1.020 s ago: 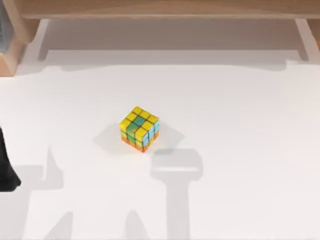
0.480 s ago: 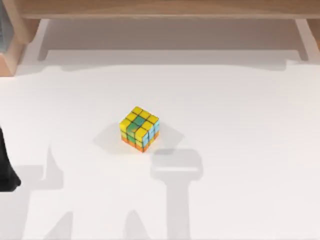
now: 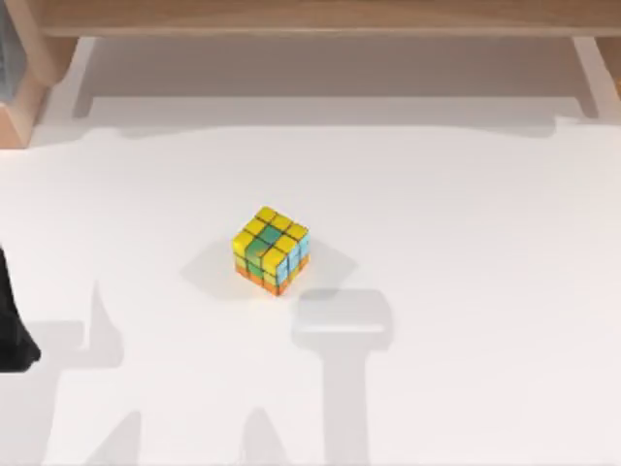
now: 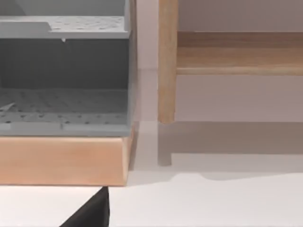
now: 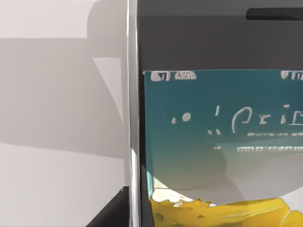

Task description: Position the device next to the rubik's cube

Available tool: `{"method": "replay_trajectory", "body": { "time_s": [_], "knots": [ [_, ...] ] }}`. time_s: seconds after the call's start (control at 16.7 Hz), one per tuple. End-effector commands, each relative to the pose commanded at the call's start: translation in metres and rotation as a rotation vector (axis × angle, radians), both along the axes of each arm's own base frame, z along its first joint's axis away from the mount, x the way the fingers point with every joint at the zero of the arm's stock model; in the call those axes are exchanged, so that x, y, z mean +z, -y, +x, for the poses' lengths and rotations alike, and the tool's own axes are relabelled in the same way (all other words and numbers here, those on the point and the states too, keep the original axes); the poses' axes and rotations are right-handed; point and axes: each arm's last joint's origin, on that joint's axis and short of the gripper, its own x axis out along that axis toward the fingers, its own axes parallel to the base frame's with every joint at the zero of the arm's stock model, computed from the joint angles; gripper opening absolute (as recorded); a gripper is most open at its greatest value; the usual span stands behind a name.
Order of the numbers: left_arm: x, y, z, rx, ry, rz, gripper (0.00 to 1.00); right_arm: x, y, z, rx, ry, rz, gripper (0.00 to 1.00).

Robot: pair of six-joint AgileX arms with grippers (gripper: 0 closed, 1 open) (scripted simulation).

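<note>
Device [image 5: 213,118] count: one, and one rubik's cube [image 3: 271,249].

Top view: the cube rests on the white table [image 3: 466,214], a little toward 9 o'clock from the middle, yellow face up, with green, light-blue and orange squares on its sides. It sits where it sat a second ago. A grey rectangular shadow [image 3: 342,320] lies on the table at the cube's 4 o'clock, just beside it, also unchanged. The left arm [image 3: 12,335] shows as a dark shape at the 8 o'clock edge, parked and well apart from the cube. A wooden shelf [image 3: 310,17] runs along the 12 o'clock edge.

Left wrist view: a dark tip of the left gripper [image 4: 92,213] over the table, facing a grey rack [image 4: 64,71] on a wooden base and a wooden post [image 4: 166,61]. Its grip cannot be told.

Right wrist view: the device is very close, silver edge and lit teal screen, above the table. A dark bit of the right gripper [image 5: 113,210] touches its edge; whether it clamps the device cannot be told.
</note>
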Motion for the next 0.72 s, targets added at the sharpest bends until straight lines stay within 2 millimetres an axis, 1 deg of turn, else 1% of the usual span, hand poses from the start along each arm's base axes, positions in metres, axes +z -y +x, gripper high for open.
{"method": "replay_trajectory", "body": {
  "time_s": [0.12,0.3,0.42,0.54,0.72],
  "knots": [
    [0.000,0.000,0.000,0.000,0.000,0.000,1.00,0.004,0.000,0.002,0.001,0.013,-0.011,0.00],
    [0.000,0.000,0.000,0.000,0.000,0.000,1.00,0.023,-0.002,0.018,0.007,0.068,-0.055,0.00],
    [0.000,0.000,0.000,0.000,0.000,0.000,1.00,0.036,-0.008,0.036,0.015,0.103,-0.074,0.00],
    [0.000,0.000,0.000,0.000,0.000,0.000,1.00,0.049,-0.018,0.057,0.026,0.135,-0.084,0.00],
    [0.000,0.000,0.000,0.000,0.000,0.000,1.00,0.067,-0.044,0.093,0.046,0.174,-0.081,0.00]
  ]
}}
